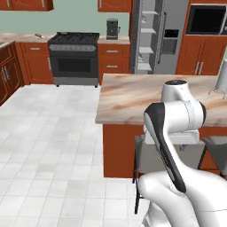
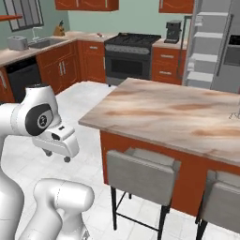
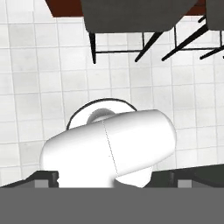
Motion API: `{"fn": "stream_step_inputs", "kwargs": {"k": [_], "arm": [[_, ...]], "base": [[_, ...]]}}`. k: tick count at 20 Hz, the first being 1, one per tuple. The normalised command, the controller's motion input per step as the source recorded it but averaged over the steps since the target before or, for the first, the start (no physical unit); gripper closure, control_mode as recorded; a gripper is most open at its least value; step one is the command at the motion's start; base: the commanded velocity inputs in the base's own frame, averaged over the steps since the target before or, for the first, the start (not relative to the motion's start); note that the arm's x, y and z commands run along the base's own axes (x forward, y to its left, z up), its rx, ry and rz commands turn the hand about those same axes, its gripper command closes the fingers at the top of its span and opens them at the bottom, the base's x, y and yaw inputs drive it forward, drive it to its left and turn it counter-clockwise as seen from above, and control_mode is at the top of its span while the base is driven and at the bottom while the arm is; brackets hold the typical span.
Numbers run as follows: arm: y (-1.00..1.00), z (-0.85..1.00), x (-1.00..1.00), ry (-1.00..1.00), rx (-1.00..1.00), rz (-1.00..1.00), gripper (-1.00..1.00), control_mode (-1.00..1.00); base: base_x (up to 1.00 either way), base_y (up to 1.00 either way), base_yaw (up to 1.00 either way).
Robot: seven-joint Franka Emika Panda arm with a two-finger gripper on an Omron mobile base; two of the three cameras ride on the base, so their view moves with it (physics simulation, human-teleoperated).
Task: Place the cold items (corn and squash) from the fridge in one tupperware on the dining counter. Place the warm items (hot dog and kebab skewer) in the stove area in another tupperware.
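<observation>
My two-finger gripper point(image 2: 57, 156) hangs low over white floor tiles, jaws spread wide, nothing between them. Long beige-pink marbled dining counter point(image 1: 133, 95) on red-brown base stands ahead. Tall grey steel fridge point(image 1: 153, 37), door open, white shelves showing, beyond it. Black range point(image 1: 73, 57) at far wall.

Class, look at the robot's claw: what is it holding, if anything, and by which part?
Nothing. The claw is open and empty, pointing down at the tiled floor beside the stools.
</observation>
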Motion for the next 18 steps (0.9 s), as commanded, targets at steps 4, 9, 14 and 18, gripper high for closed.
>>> {"fn": "stream_step_inputs", "kwargs": {"k": [4, 9, 14, 18], "arm": [[0.00, 0.00, 0.00, 0.00, 0.00, 0.00, -1.00, 1.00], [0.00, 0.00, 0.00, 0.00, 0.00, 0.00, -1.00, 1.00], [0.00, 0.00, 0.00, 0.00, 0.00, 0.00, -1.00, 1.00], [0.00, 0.00, 0.00, 0.00, 0.00, 0.00, -1.00, 1.00]], "base": [[0.00, 1.00, -0.18], [0.10, 1.00, -0.08], [0.35, 1.00, -0.04], [0.44, 1.00, -0.20]]}}
